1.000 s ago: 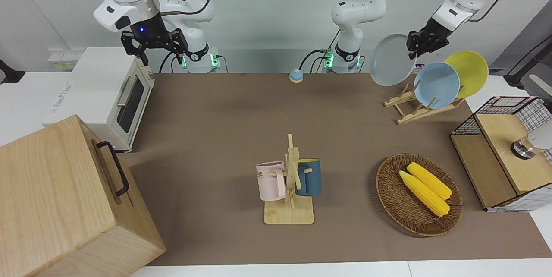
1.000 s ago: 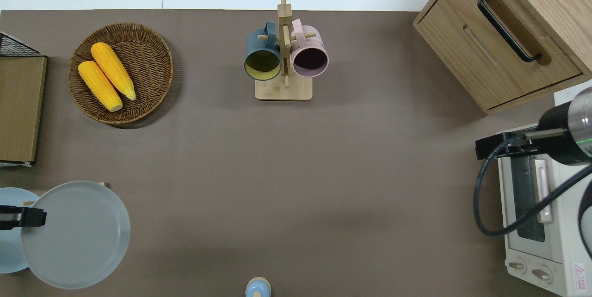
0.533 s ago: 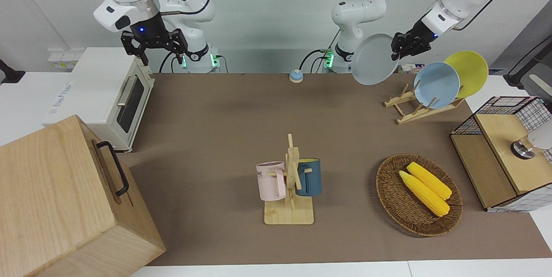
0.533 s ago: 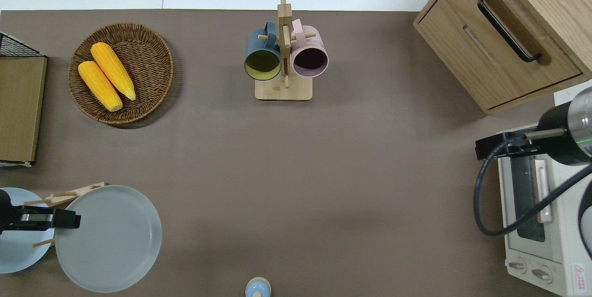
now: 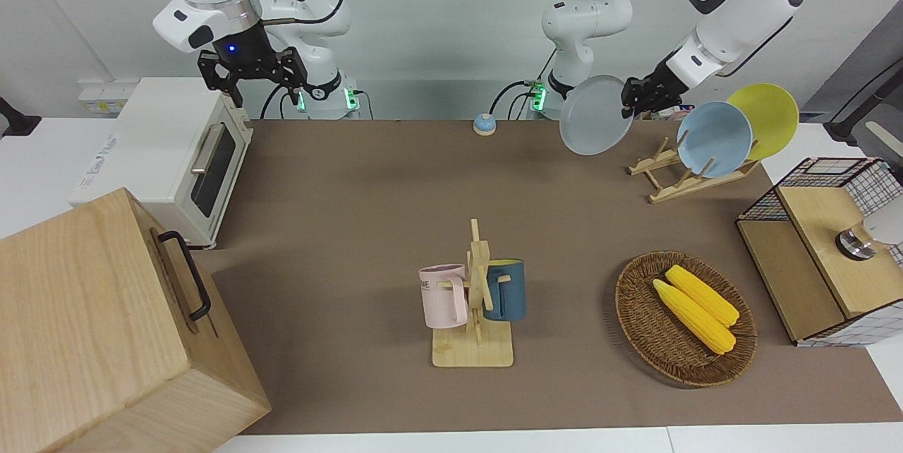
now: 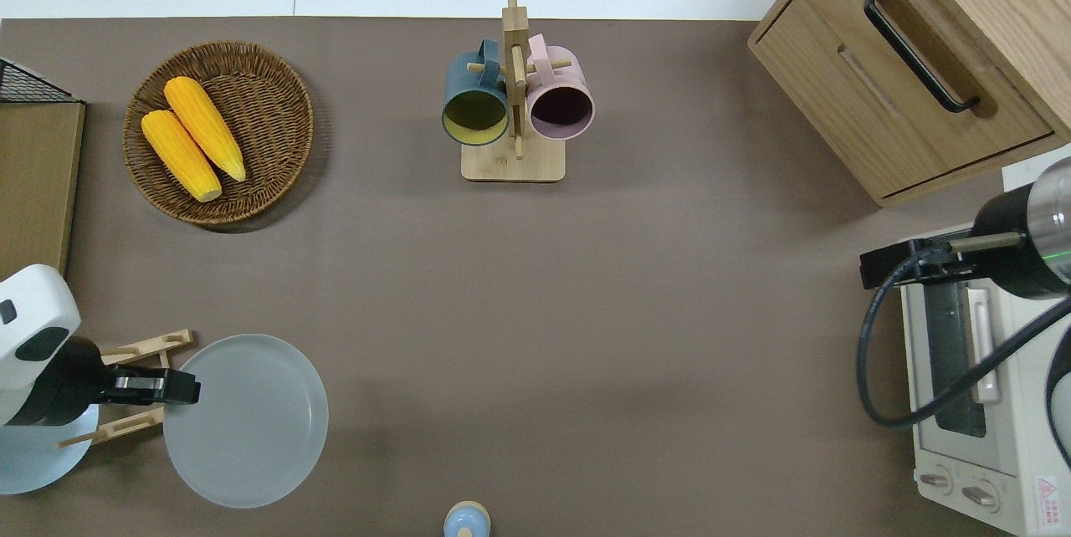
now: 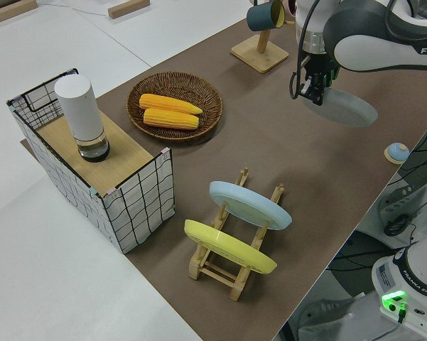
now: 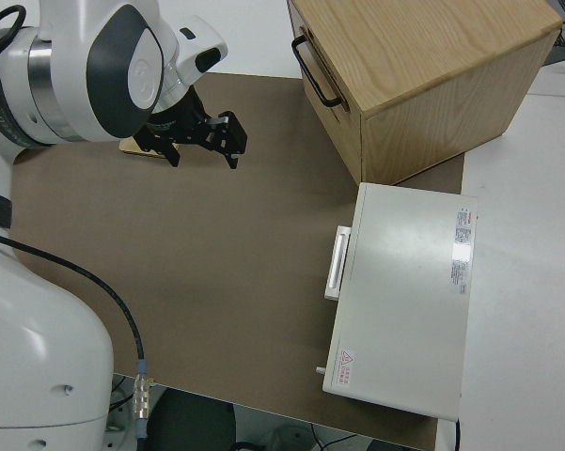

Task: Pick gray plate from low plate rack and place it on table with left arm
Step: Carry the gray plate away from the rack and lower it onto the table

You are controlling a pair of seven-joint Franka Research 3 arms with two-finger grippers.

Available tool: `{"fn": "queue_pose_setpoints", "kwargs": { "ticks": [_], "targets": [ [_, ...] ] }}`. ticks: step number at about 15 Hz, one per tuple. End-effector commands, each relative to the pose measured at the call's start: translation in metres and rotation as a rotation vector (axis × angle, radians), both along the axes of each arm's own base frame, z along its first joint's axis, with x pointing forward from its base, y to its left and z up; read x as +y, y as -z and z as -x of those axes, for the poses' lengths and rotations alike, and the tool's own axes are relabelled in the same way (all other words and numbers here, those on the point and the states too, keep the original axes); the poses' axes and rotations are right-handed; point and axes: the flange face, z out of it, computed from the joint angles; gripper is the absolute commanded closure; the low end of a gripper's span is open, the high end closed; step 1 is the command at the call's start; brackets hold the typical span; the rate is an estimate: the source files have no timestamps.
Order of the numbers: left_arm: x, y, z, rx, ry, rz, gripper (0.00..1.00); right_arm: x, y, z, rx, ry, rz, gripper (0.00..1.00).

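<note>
My left gripper point(image 5: 630, 99) is shut on the rim of the gray plate point(image 5: 594, 116), which hangs in the air, slightly tilted. In the overhead view the gray plate point(image 6: 247, 420) is over bare table point(image 6: 586, 311), just beside the low plate rack point(image 6: 138, 346) toward the table's middle, with the left gripper point(image 6: 180, 391) at its rack-side rim. The side view shows the plate point(image 7: 349, 110) under the left gripper point(image 7: 315, 91). The low plate rack point(image 5: 677, 181) holds a light blue plate point(image 5: 714, 139) and a yellow plate point(image 5: 765, 118). My right gripper point(image 5: 261, 88) is parked and open.
A mug stand point(image 5: 476, 298) with a pink and a blue mug stands mid-table. A wicker basket point(image 5: 638, 340) holds two corn cobs. A wire-sided box point(image 5: 818, 248), a small blue bell point(image 5: 484, 124), a toaster oven point(image 5: 169, 149) and a wooden cabinet point(image 5: 99, 326) ring the table.
The left arm has carried the gray plate away from the rack toward the table's middle and lower. The right arm has not moved.
</note>
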Motion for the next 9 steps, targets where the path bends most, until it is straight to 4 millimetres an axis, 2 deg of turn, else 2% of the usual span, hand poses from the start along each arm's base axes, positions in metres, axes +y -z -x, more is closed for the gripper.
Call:
{"fn": "queue_pose_setpoints", "kwargs": {
  "ticks": [1, 3, 9],
  "targets": [
    [-0.01, 0.028, 0.003, -0.039, 0.008, 0.008, 1.0, 0.0, -0.003, 0.002, 0.007, 0.002, -0.006, 0.011],
    [-0.02, 0.038, 0.001, -0.055, 0.018, 0.001, 1.0, 0.0, -0.003, 0.002, 0.007, 0.002, -0.006, 0.011],
    [-0.025, 0.061, 0.0, -0.077, 0.01, -0.013, 1.0, 0.001, -0.003, 0.003, 0.007, 0.0, -0.006, 0.013]
  ]
}}
